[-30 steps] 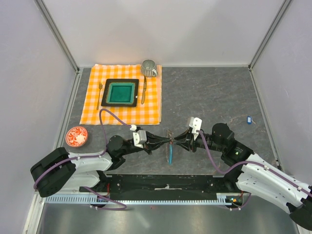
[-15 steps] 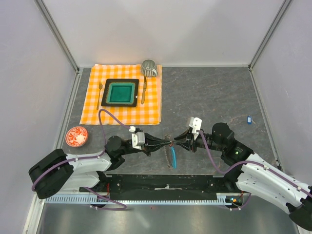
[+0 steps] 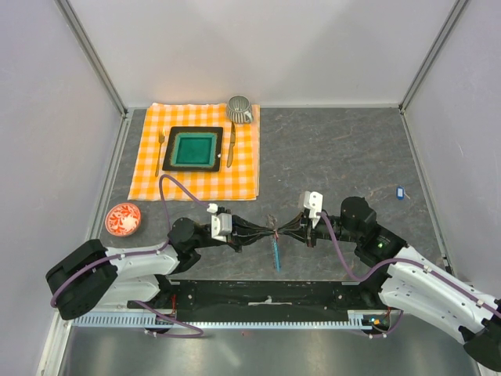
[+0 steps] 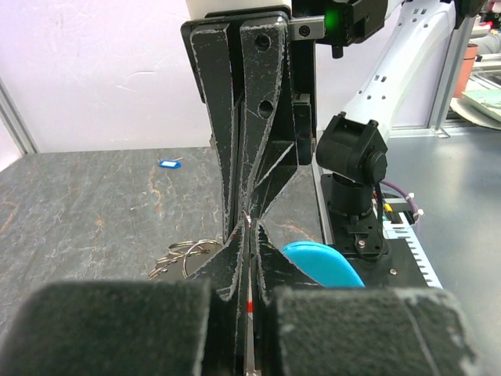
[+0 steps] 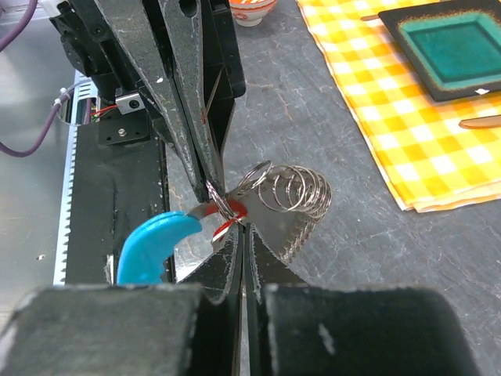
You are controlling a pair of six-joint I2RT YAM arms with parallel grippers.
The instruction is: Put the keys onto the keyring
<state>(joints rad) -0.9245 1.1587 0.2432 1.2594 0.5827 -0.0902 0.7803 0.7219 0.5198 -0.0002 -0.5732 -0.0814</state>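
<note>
Keyring (image 3: 275,252) runs near-to-far, blue end nearest, pinched by left tool (image 3: 268,230) and right tool (image 3: 282,230).

The left claw (image 3: 264,230) and right claw (image 3: 286,230) meet tip to tip over the near middle of the bench (image 3: 337,149), each with its fingers drawn together. Between them sits the keyring (image 3: 275,251), its thin coil bunched and its light-blue strip pointing toward the near edge. A blue key (image 3: 400,191) lies well apart on the right. At far left, an orange checked cloth (image 3: 200,176) carries a dark square plate (image 3: 167,149), a fork (image 3: 161,153), a knife (image 3: 231,145) and a cup (image 3: 239,109). A red-patterned bowl (image 3: 123,219) lies near the cloth's front corner.
</note>
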